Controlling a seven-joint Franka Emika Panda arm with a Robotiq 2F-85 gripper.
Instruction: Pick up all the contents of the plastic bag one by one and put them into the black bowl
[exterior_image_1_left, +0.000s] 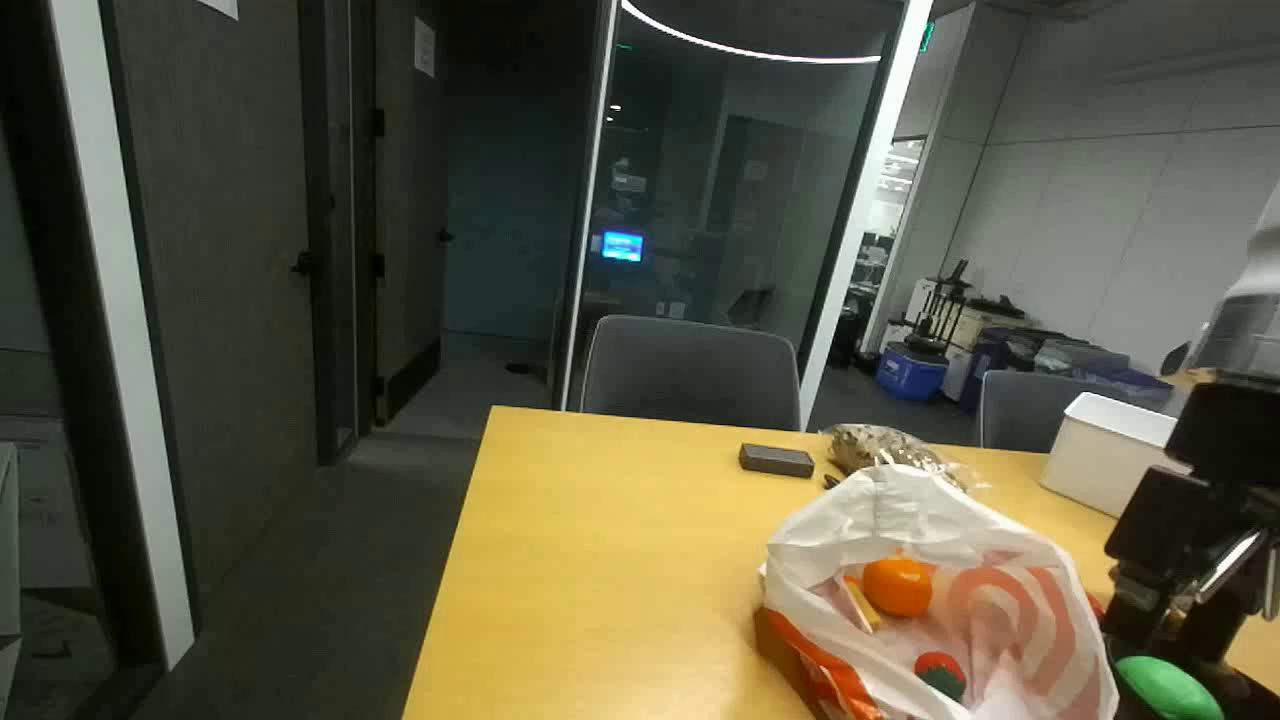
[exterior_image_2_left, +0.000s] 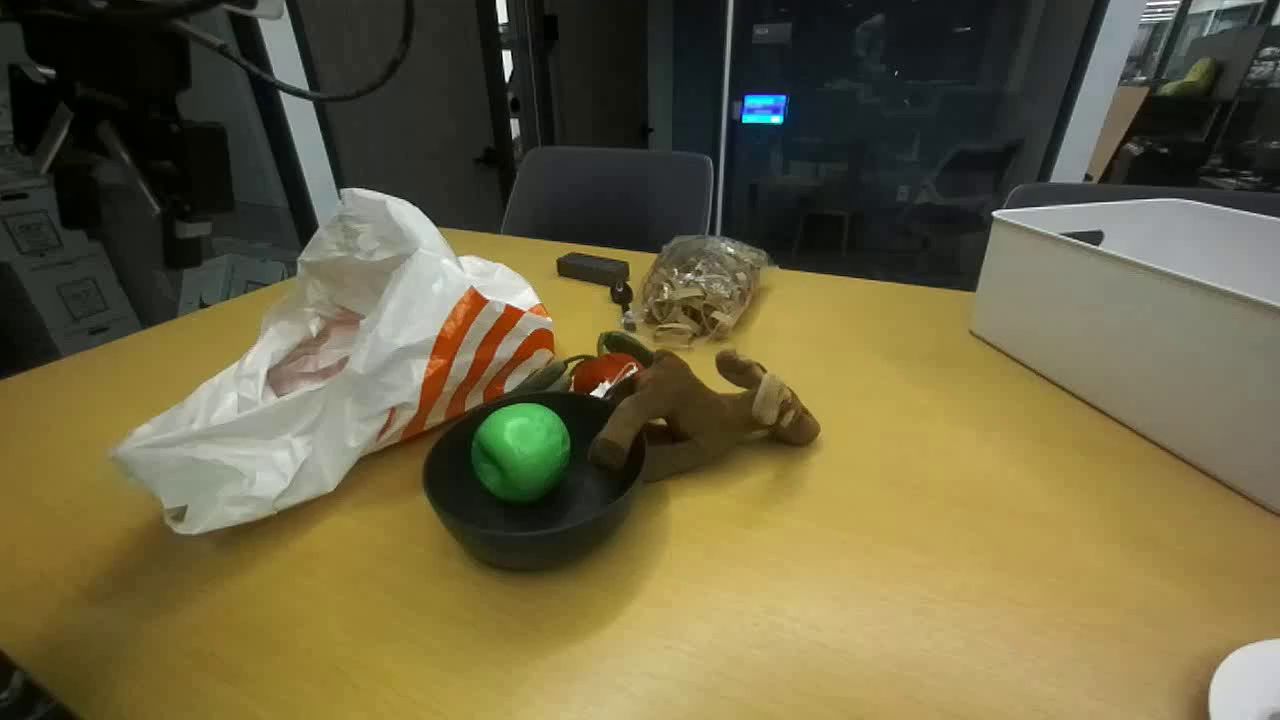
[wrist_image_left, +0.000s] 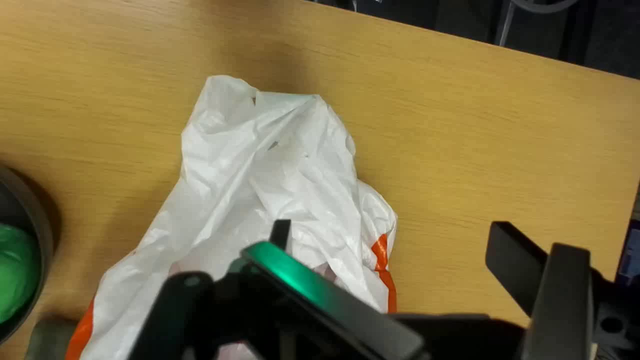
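Observation:
The white plastic bag with orange stripes lies open on the table in an exterior view (exterior_image_1_left: 830, 540) and in the wrist view (wrist_image_left: 295, 165). Inside it show an orange (exterior_image_1_left: 898, 586), a yellow piece (exterior_image_1_left: 862, 604) and a red-and-green piece (exterior_image_1_left: 940, 675). The black bowl (exterior_image_2_left: 535, 540) stands beside the bag and holds a green apple-like fruit (exterior_image_2_left: 520, 455). Bowl (wrist_image_left: 42, 220) and fruit (wrist_image_left: 17, 272) show at the wrist view's left edge. My gripper (wrist_image_left: 392, 240) is open and empty; an exterior view (exterior_image_2_left: 130, 215) shows it raised beside the bag. The bag's walls hide its contents in the wrist view.
A brown plush animal (exterior_image_2_left: 700, 410) leans on the bowl's rim, near a red item (exterior_image_2_left: 605, 372) and green items. A clear bag of tan pieces (exterior_image_2_left: 705, 290) and a dark block (exterior_image_2_left: 593, 268) lie behind. A white bin (exterior_image_2_left: 1110, 330) stands opposite. The table edge (wrist_image_left: 450, 36) runs beyond the bag.

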